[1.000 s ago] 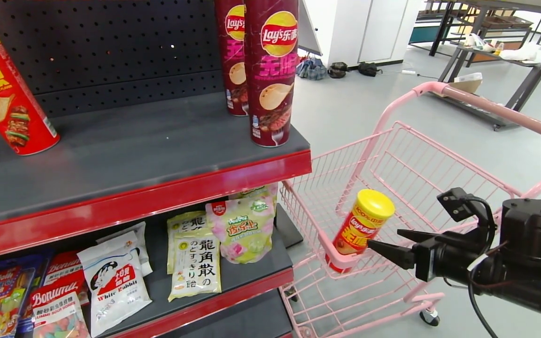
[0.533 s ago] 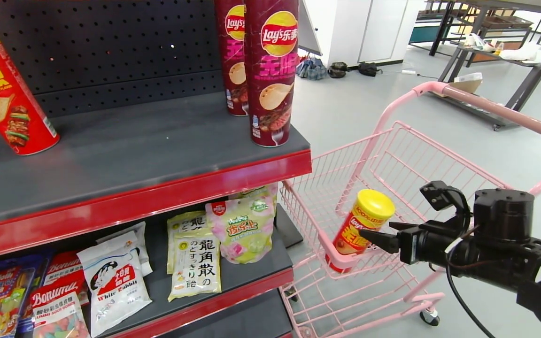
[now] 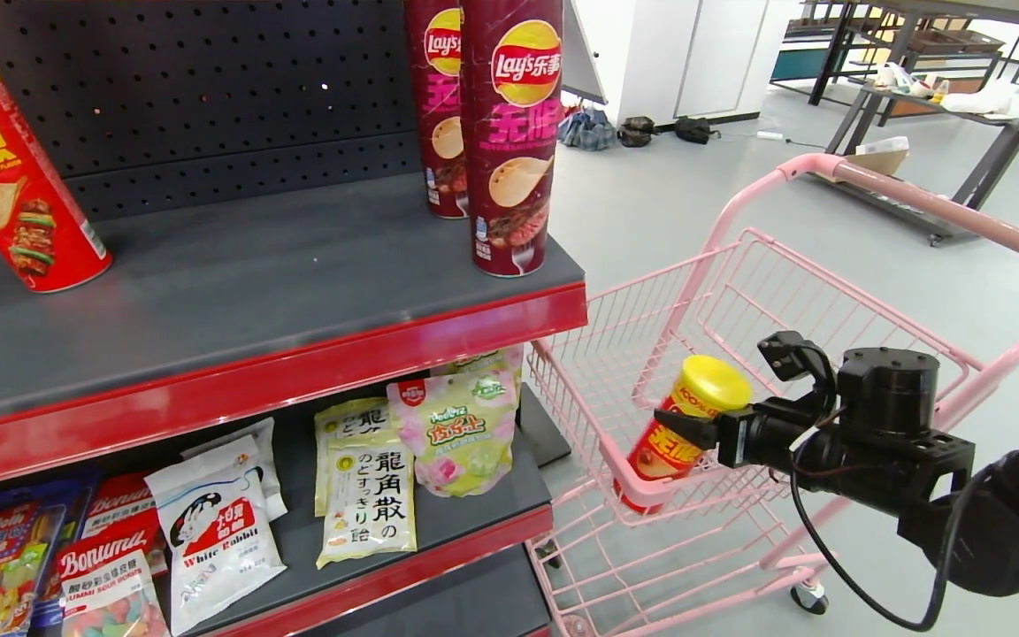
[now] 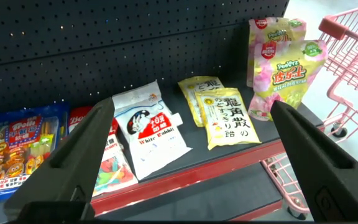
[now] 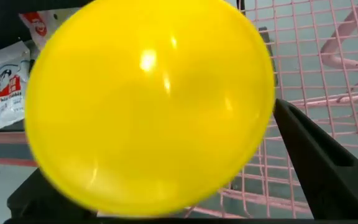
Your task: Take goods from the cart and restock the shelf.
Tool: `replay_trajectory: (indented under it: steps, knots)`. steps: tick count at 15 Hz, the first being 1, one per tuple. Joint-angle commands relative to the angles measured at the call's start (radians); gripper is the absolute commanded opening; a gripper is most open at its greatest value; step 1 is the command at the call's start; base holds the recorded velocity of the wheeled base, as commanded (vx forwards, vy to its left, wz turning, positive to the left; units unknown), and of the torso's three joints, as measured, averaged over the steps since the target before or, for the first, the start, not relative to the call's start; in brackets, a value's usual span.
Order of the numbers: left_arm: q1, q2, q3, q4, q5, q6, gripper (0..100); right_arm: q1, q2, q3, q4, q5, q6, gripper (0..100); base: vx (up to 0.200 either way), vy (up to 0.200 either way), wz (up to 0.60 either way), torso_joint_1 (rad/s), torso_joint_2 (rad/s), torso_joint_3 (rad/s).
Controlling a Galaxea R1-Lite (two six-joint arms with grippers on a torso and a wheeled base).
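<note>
The crisp can [image 3: 662, 453] leans in the pink cart [image 3: 916, 202], its yellow lid tilted up toward the right gripper [image 3: 691, 416], whose spread fingers straddle it just under the lid, apparently not yet clamped

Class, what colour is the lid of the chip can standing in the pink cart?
Yellow lid; clearest in the right wrist view.

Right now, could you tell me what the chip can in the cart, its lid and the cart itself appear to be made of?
The chip can looks like a paperboard tube with a glossy printed red wrap. Its yellow lid is probably plastic: smooth, with bright highlights. The pink shopping cart seems painted metal wire: thin grid bars, tubular handle.
</note>
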Motion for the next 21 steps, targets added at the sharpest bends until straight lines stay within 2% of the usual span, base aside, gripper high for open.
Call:
replay_trajectory:
  steps: [1,10,11,18,21]
  knots:
    - [0.000,0.001,0.000,0.000,0.000,0.000,100,0.001,0.061,-0.015,-0.010,0.000,0.001,100,0.000,0.000,0.00,0.000,0.00,0.000]
    - [0.000,0.001,0.000,0.000,0.000,0.000,100,0.014,0.104,-0.117,-0.013,-0.004,0.018,100,0.000,0.000,0.00,0.000,0.00,0.000]
    - [0.000,0.001,0.000,0.000,0.000,0.000,100,0.017,0.104,-0.116,-0.013,-0.004,0.018,0,0.000,0.000,0.00,0.000,0.00,0.000]
    - [0.000,0.001,0.000,0.000,0.000,0.000,100,0.015,0.084,-0.131,-0.021,-0.008,0.009,0,0.000,0.000,0.00,0.000,0.00,0.000]
    - [0.000,0.001,0.000,0.000,0.000,0.000,100,0.010,-0.048,-0.223,-0.009,-0.015,-0.068,0,0.000,0.000,0.00,0.000,0.00,0.000]
